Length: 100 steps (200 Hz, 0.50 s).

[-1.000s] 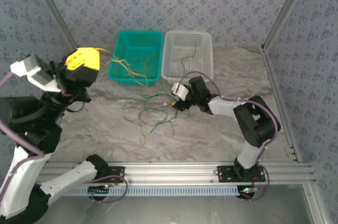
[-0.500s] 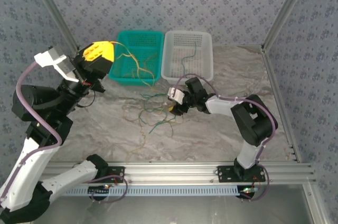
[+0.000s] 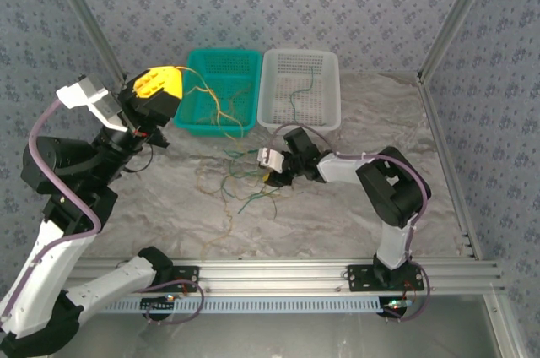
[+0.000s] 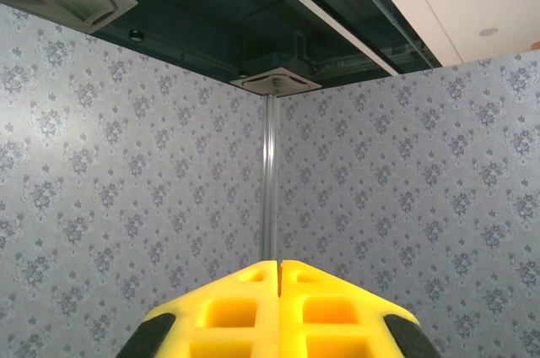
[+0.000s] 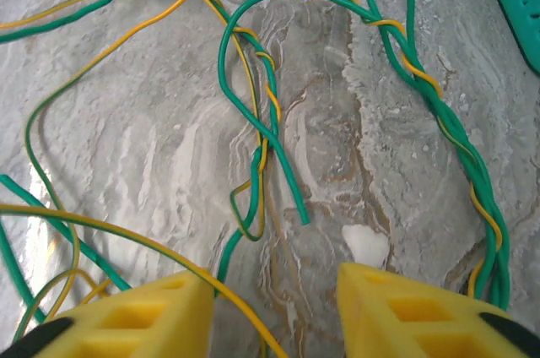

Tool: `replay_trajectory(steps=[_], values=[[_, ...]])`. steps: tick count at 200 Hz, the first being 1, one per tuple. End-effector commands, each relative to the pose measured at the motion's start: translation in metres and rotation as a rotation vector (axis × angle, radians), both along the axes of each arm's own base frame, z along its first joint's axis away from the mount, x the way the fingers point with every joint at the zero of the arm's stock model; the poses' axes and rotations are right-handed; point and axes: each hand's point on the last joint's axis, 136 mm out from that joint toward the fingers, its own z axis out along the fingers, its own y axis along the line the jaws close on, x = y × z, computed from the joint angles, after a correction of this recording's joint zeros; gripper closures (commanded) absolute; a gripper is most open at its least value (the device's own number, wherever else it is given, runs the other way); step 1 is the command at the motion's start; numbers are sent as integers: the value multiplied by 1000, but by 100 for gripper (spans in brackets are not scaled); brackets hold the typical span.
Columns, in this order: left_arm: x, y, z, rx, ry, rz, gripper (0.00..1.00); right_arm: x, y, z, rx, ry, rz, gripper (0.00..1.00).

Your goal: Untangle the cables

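The cables [image 3: 240, 176] lie as a loose tangle of green and yellow wires on the marble table, in front of the baskets. My right gripper [image 3: 272, 170] is low over the tangle's right side. In the right wrist view its jaws [image 5: 270, 278] stand open, with a yellow cable [image 5: 228, 295] running across the gap and a green cable [image 5: 261, 134] just ahead. My left gripper [image 3: 171, 78] is raised at the left, jaws shut [image 4: 279, 263]. A yellow cable [image 3: 211, 98] trails from its tip down across the green basket to the tangle.
A green basket [image 3: 221, 53] and a white basket [image 3: 299, 52] stand side by side at the back, with a green wire [image 3: 302, 92] in the white one. The metal frame posts and patterned walls close in both sides. A twisted green-yellow pair [image 5: 439, 96] runs past the right finger.
The left arm moved slightly down and right toward the green basket, pulling the yellow cable, then held still. The right gripper slid left over the tangle and its jaws narrowed.
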Motion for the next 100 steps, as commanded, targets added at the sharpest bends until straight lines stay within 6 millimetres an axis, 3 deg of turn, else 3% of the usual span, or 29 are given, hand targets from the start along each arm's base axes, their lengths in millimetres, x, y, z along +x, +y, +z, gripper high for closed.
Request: replay_trajectory(steps=[1, 25, 49, 74, 100], values=[[0, 4, 5, -15, -27, 30, 100, 6, -1, 2, -11, -8, -4, 70], [6, 4, 1, -5, -18, 51, 100, 5, -4, 15, 9, -7, -13, 91], [13, 3, -6, 14, -11, 86, 100, 6, -8, 30, 20, -19, -37, 100], [35, 0, -22, 70, 37, 160, 100, 6, -14, 58, 57, 4, -87, 100], [71, -3, -52, 156, 129, 234, 100, 0, -24, 94, 142, 49, -115, 100]])
